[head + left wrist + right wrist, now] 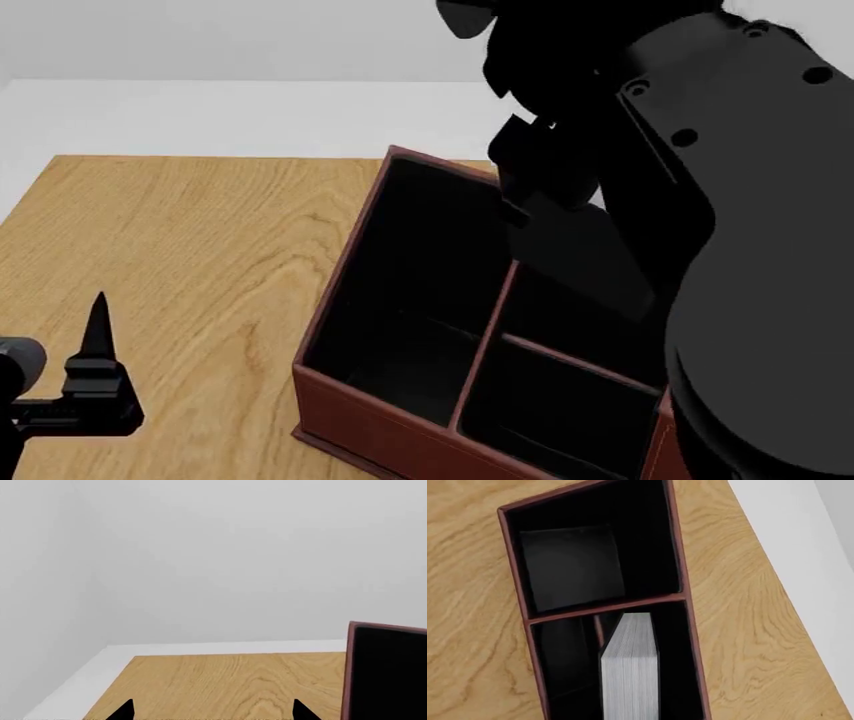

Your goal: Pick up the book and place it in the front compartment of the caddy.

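Book (630, 672) stands on edge inside the caddy (677, 555).

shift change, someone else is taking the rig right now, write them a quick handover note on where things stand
Left gripper: parked low over the bare table, holding nothing; both fingers show, wide apart, so it is open.
Right gripper: fingertips not visible in any view. The right arm hangs over the caddy.
Book: page edges up, seen from the right wrist camera over or inside a narrow caddy section beside the divider. Whether it is held or released cannot be told.
Done: book brought to the caddy.
Left: confirm it is the front compartment, check release, withdraw the arm.
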Robot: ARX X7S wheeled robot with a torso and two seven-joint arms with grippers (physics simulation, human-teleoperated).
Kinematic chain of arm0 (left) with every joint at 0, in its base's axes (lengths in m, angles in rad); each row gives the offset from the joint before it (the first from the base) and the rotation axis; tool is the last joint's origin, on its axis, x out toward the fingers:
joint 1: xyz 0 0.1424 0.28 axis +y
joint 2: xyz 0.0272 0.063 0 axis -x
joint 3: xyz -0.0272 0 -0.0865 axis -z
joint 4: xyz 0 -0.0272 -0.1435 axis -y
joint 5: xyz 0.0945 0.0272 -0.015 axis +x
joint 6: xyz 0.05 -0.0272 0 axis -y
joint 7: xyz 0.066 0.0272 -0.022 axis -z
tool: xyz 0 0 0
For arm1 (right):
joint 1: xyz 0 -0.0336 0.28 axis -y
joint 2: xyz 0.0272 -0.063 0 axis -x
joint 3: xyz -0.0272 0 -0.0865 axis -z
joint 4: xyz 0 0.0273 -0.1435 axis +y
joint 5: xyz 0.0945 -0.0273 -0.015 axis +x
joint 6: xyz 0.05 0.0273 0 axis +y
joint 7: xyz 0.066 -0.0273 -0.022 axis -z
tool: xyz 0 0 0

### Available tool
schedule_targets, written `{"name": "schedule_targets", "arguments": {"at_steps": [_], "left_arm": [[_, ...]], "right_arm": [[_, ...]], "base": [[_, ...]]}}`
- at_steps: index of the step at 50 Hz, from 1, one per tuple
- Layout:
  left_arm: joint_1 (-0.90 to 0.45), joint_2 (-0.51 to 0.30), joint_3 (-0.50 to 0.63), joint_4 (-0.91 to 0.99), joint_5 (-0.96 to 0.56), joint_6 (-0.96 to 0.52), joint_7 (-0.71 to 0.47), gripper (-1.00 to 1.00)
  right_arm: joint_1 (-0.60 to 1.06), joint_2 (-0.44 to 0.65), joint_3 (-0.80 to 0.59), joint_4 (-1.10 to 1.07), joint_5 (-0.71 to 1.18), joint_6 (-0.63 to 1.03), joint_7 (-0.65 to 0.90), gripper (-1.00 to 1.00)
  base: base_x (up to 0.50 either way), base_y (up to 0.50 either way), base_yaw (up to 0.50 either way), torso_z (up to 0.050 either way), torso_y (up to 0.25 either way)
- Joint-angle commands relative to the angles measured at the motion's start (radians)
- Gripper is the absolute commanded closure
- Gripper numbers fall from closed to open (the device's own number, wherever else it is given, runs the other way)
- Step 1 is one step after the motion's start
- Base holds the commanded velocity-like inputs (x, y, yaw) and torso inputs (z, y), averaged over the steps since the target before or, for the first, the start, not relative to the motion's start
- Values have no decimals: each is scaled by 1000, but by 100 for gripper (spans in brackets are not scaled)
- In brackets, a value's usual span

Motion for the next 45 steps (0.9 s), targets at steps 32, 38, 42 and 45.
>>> {"name": "schedule_targets", "arguments": {"at_steps": [32, 38, 42, 45], "left_arm": [[19, 6, -21, -4, 6, 37, 16, -100], [24, 4, -22, -11, 9, 48, 17, -100], [28, 3, -22, -16, 10, 55, 18, -100], [30, 2, -22, -18, 12, 59, 18, -100]], "right_arm": [[-135, -23, 149, 105, -301, -52, -51, 100], [-152, -24, 202, 117, -351, -67, -36, 100], [-165, -24, 233, 117, -386, -72, -32, 100], [-171, -24, 257, 116, -407, -75, -24, 100]], "base": [[0, 0, 0, 0, 1], [0, 0, 0, 2, 2], [0, 0, 0, 0, 0], [0, 0, -1, 0, 0]]}}
